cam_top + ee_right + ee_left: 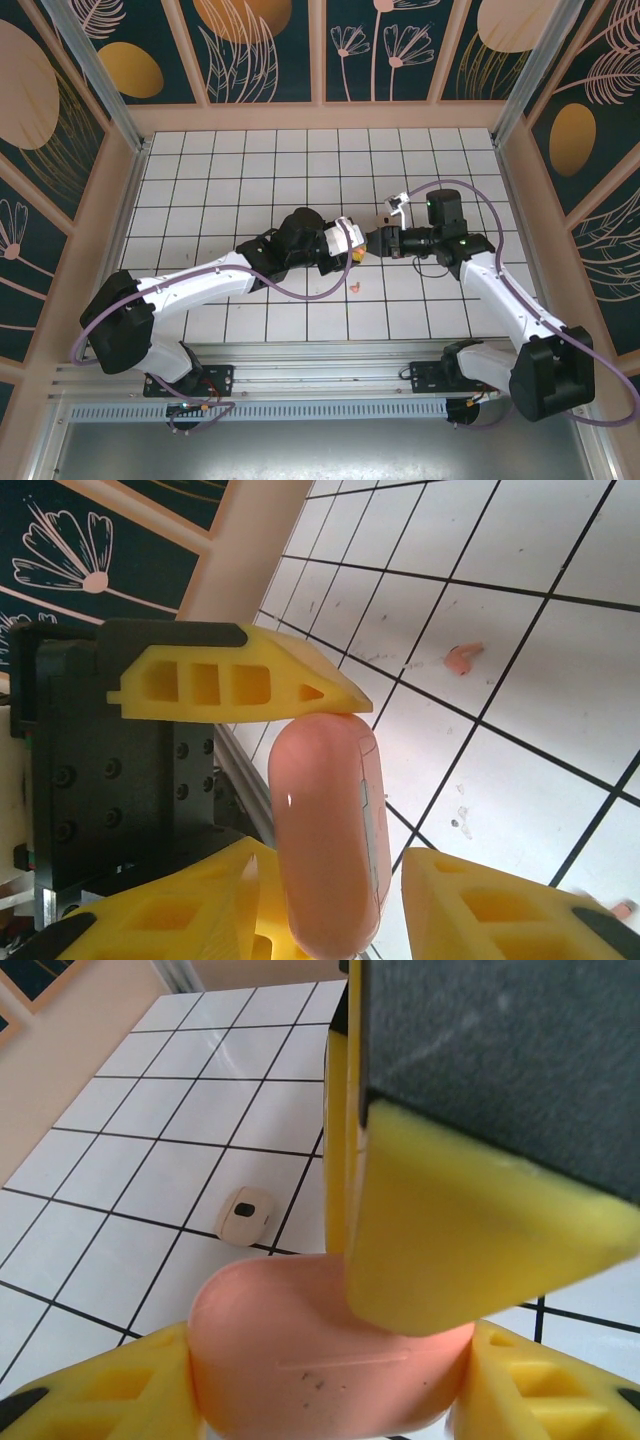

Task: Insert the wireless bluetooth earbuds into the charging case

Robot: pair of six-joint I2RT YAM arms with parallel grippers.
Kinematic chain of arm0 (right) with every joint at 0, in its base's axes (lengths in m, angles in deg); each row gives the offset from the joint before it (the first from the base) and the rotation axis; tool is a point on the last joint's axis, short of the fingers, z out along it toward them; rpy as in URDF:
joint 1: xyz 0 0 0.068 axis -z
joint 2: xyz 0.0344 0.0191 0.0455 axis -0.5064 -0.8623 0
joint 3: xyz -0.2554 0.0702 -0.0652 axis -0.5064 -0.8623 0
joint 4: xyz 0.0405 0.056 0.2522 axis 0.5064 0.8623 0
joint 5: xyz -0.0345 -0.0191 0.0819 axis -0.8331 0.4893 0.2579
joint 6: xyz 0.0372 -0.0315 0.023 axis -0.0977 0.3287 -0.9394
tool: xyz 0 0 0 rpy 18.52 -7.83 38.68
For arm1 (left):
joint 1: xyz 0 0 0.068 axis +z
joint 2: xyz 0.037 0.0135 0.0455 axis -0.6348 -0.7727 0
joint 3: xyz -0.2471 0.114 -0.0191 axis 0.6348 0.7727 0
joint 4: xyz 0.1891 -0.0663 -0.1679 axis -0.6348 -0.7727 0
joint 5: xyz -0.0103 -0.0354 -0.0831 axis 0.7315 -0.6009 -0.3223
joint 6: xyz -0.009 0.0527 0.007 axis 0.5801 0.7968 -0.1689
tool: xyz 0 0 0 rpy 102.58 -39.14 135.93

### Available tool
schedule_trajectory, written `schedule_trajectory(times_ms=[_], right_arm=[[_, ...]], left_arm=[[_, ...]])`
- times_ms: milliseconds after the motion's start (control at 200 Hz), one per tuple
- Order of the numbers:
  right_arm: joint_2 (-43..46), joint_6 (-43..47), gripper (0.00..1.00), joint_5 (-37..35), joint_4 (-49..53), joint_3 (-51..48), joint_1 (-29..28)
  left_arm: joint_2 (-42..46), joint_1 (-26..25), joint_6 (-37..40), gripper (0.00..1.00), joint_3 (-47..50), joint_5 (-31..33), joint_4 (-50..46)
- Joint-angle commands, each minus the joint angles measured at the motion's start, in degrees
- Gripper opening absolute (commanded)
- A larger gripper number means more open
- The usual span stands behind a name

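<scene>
A salmon-pink charging case (320,1360), closed with its seam showing, hangs above the tiles. My left gripper (330,1385) is shut on its two ends. My right gripper (330,858) straddles the same case (325,830) across its flat faces. Neither right finger (470,1230) lies against the case, and a thin gap shows at each finger (500,900). The two grippers meet at the table's centre, left (350,248) and right (374,240). One coral earbud (462,658) lies on a tile below, also in the top view (356,289). A pinkish piece (620,910) shows at the frame edge.
A pale rounded piece with a dark mark (245,1215) lies on the tiles beyond the case; I cannot tell if it is a bud or a case. Patterned walls (320,50) enclose the white tiled floor (250,170) on three sides.
</scene>
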Motion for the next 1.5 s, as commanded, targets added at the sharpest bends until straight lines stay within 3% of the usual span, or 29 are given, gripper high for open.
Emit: schedule_trajectory(times_ms=[0,465,606,746,871,1156,1306,1391,1496], right_arm=[[-0.5,1.5,0.41,0.9,-1.3,1.7,-1.0],[-0.6,3.2,0.27,0.6,0.5,2.4,-1.3],[-0.1,4.8,0.25,-0.5,1.1,2.9,-1.2],[1.0,6.8,0.25,-1.6,1.4,3.1,-0.2],[2.0,8.2,0.25,-1.1,0.9,3.0,1.7],[2.1,15.9,0.24,1.5,1.9,4.8,3.3],[2.3,26.0,0.24,3.9,4.5,6.4,3.3],[2.2,33.3,0.24,4.5,7.6,7.9,3.3],[2.3,44.2,0.24,5.4,12.1,9.4,3.3]], left_arm=[[2.0,0.2,-0.5,0.48,-1.8,-1.2,1.9],[3.0,0.3,-1.3,0.49,-2.4,-0.9,2.4],[3.0,0.3,-1.1,0.61,-2.9,0.7,1.4],[4.4,0.3,-0.4,0.78,-1.9,6.8,0.5],[6.9,1.5,-0.2,0.85,-0.6,6.3,-0.2],[10.9,9.6,0.8,0.84,1.0,-5.9,-3.8],[9.8,13.0,3.6,0.83,-1.5,-15.5,-9.4],[9.6,13.1,11.5,0.79,-2.2,-23.0,-12.7],[11.1,13.0,14.3,0.76,0.0,-26.3,-9.3]])
